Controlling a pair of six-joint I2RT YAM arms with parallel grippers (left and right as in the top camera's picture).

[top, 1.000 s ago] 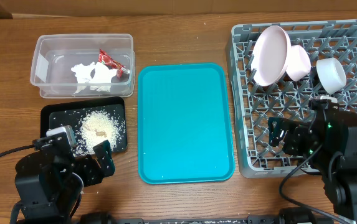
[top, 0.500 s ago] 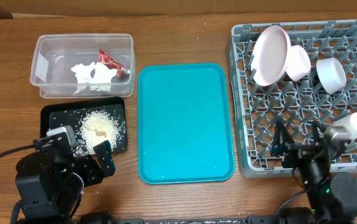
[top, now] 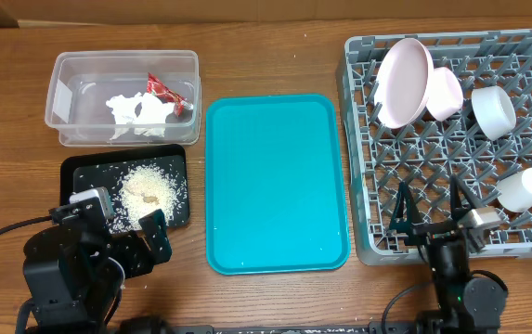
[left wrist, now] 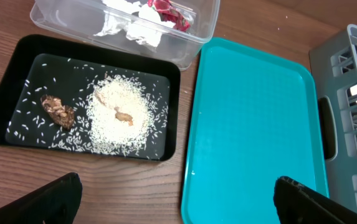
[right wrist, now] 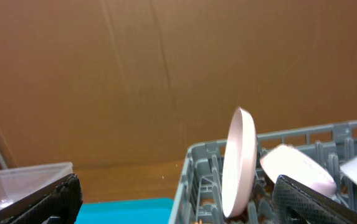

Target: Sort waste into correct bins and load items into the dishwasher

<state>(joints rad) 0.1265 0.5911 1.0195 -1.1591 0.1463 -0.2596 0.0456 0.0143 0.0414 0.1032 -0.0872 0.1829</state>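
Inspector: Left gripper (left wrist: 177, 200) and right gripper (top: 430, 206) are gaping, empty. Cup (top: 524, 188) is lying in rack (top: 447, 158), just right of your right fingers (right wrist: 318, 208).
Operator: Risk?
Inspector: Swinging right, you're knocking it out.

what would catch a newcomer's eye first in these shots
The bright teal serving tray lies in the middle of the table. To its right, the grey dish rack holds a pale pink plate standing on edge. To its left, white rice is heaped in the black tray, with a red wrapper in the clear tub beyond.
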